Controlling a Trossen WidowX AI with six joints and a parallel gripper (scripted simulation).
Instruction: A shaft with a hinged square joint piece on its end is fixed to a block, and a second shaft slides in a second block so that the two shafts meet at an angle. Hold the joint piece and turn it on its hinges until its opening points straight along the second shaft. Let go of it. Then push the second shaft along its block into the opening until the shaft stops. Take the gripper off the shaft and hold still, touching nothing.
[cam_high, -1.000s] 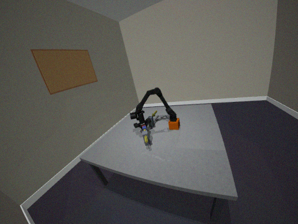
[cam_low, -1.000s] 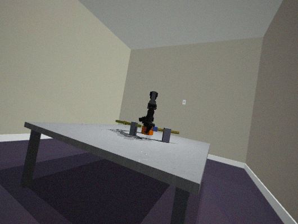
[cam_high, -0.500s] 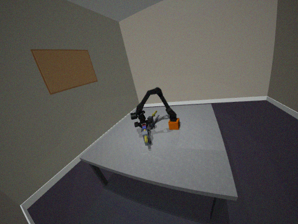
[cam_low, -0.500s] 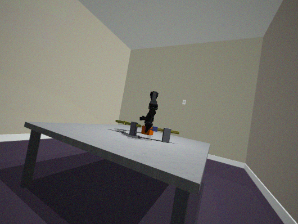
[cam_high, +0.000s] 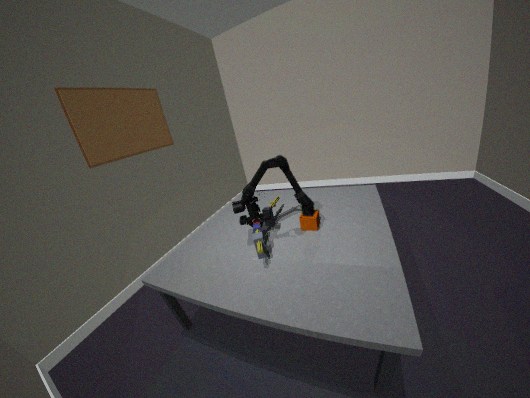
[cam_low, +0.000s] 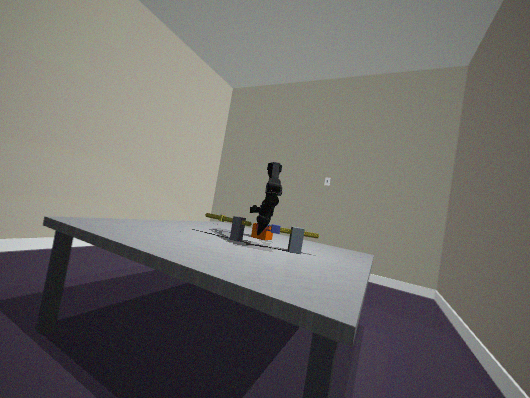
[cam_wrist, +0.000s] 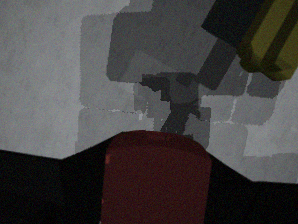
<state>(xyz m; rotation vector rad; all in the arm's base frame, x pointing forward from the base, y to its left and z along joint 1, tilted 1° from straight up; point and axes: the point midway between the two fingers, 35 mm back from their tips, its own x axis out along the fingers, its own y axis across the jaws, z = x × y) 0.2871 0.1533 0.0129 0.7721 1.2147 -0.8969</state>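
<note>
My gripper (cam_high: 256, 223) (cam_low: 263, 228) (cam_wrist: 155, 141) is low over the table, between the two grey blocks, and is beside the joint piece. In the wrist view part of my gripper fills the space between my dark fingers as a red block. In the top view the joint piece shows as a small blue spot. A yellow shaft (cam_wrist: 267, 40) with a dark part beside it crosses the top right of the wrist view. In the exterior view one yellow shaft (cam_low: 220, 217) runs out left past a grey block (cam_low: 237, 228). The other shaft end (cam_low: 307, 233) runs right past the second block (cam_low: 296, 240).
The arm's orange base (cam_high: 309, 220) (cam_low: 260, 231) stands just behind the fixture on the grey table (cam_high: 325, 280) (cam_low: 150, 240). The table's edges lie far from the fixture on all sides. An orange panel (cam_high: 115, 125) hangs on the wall.
</note>
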